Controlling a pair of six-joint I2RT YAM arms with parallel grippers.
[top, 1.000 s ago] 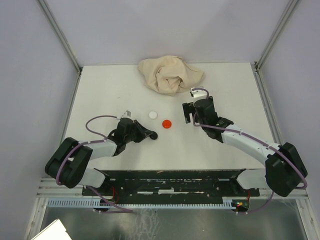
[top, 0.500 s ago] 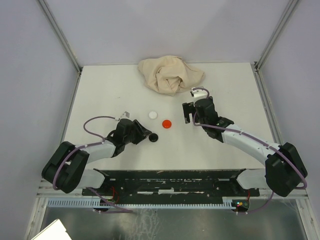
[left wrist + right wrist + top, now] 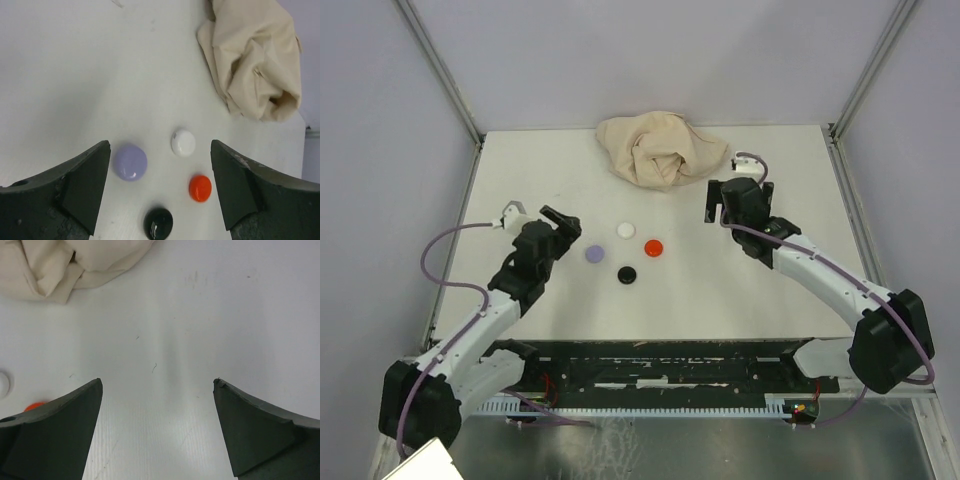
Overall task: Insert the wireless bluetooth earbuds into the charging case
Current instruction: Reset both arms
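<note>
- No tiny stemmed earbuds showed up in any of the views, so I honestly couldn't tell where they were.
- What was out in the open were four little round pieces, which I'd guess were closed charging cases:
  - a glossy lavender plastic disc (image 3: 130, 162)
  - a glossy white plastic disc (image 3: 183, 142)
  - a glossy red-orange plastic disc (image 3: 200, 188)
  - a glossy black plastic disc (image 3: 158, 223)
- All four were smooth, domed and shiny enough to catch highlights. They sat in a loose cluster with none touching.
- The left gripper (image 3: 159, 150) hung to the left of that cluster with its jaws spread wide and nothing in them.
  - From its own camera the discs sat framed between its two dark wedge-shaped fingers.
  - Lavender was just beside one finger and red was nearer the other.
  - Black was closest to the wrist and white was further ahead.
  - My read is that it was pulling up and away from them.
- The right gripper (image 3: 157, 385) was also wide apart and empty, over bare surface. Only slivers of the red and white discs peeked in at the edge of its view. It was probably parked off to the side so the left arm had room.
- A crumpled beige fabric cloth (image 3: 660, 148) lay ahead of both grippers, past the discs. It was soft and bunched up, with deep folds.
- Everything rested on a matte white table (image 3: 520, 180) with a few faint scuffs.
</note>
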